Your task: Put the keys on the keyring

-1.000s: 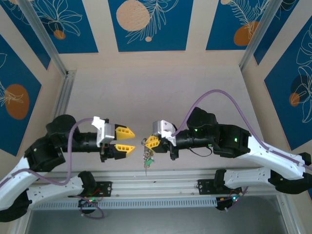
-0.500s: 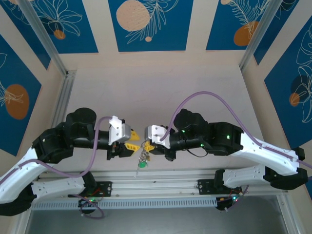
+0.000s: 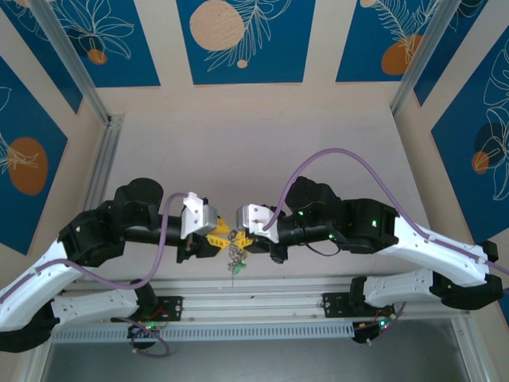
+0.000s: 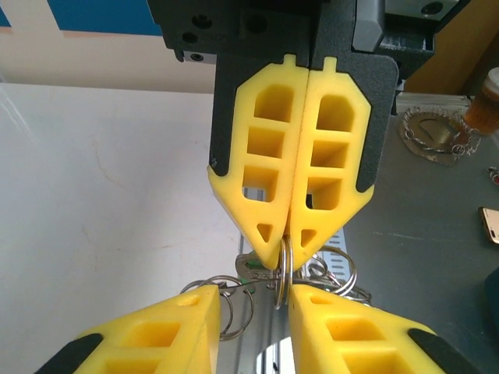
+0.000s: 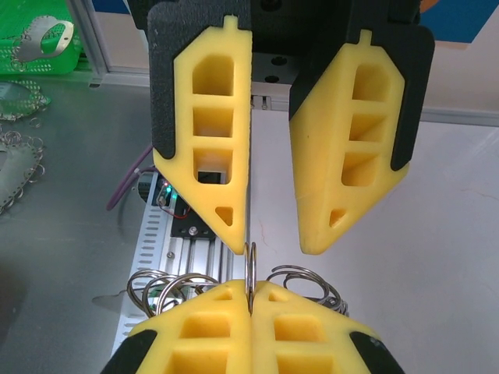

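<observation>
Top: right gripper pinches keyring above table's near edge; keys dangle below. Left gripper just beside.

Left wrist: left fingers apart. Keyring sits in gap, close beside one finger, unclamped.

Right wrist: right fingers together on keyring's rim; extra loops behind.

Handling, judged: light, stiff thin wire, slippery, swings freely. Best pinched flat across rim, clear of keys.

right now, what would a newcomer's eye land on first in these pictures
The two yellow grippers meet nose to nose at the centre of the overhead view. The right gripper is shut on the keyring, a thin loop held edge-on. The left gripper is open with one finger on each side of the ring. A small bunch of keys dangles just below them.
</observation>
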Robot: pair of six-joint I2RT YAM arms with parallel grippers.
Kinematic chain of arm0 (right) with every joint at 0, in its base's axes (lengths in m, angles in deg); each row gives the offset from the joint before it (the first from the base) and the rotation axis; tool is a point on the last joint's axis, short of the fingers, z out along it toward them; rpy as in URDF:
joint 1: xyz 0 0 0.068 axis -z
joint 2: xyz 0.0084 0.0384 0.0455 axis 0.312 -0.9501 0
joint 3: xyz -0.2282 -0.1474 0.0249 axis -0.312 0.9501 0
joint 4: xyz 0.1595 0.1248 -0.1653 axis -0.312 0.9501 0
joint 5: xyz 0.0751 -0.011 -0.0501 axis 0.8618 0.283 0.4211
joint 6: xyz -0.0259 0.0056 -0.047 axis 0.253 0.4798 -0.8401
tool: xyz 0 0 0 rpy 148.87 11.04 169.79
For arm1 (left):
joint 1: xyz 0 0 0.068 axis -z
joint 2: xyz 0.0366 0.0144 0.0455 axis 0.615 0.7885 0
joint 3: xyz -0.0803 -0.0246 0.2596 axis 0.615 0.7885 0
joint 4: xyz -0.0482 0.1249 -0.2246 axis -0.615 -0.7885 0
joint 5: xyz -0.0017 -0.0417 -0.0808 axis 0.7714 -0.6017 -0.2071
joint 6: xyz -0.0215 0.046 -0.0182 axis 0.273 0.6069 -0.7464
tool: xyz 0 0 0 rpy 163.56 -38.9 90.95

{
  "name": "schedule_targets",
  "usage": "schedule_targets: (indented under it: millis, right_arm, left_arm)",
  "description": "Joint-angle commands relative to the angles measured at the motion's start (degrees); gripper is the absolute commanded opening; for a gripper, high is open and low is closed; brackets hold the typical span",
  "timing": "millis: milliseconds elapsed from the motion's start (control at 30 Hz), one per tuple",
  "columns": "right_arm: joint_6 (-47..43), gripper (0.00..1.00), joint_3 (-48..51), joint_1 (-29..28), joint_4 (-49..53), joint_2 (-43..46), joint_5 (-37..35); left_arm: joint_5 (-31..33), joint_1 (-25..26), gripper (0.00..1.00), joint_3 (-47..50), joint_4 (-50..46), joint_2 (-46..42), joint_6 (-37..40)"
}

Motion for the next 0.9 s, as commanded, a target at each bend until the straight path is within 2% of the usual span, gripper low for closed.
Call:
schedule_targets:
  millis: [0, 400, 567, 667, 767, 800, 867]
  right_arm:
    - [-0.5, 0.0, -2.3, -0.3, -2.5, -0.3, 1.4]
    - [-0.5, 0.0, -1.9, 0.1, -3.3, -0.4, 1.8]
    - [-0.5, 0.0, -1.8, 0.3, -3.7, -0.4, 2.1]
    - [-0.5, 0.0, -1.8, 0.4, -3.9, -0.5, 2.2]
    - [-0.4, 0.0, -1.8, 0.3, -4.0, -0.4, 2.3]
    - [-0.2, 0.01, -1.7, 0.4, -3.9, -0.2, 2.1]
    - [0.1, 0.21, -1.0, 0.4, -4.1, 0.5, 1.9]
  left_arm:
    - [-1.7, 0.9, 0.29, 0.2, 2.1, -0.2, 0.9]
    - [-3.0, 1.4, 0.22, 0.4, 3.4, 0.9, 0.8]
    - [-2.8, 1.5, 0.13, 0.4, 3.2, 1.1, 1.1]
    - [-3.2, 1.6, 0.0, 0.4, 3.0, 1.0, 1.2]
    - [-3.4, 1.7, 0.0, 0.6, 3.1, 0.6, 1.5]
    - [-3.4, 1.7, 0.0, 0.8, 3.4, 0.3, 1.6]
    - [-3.2, 1.6, 0.0, 1.2, 4.2, -0.7, 1.5]
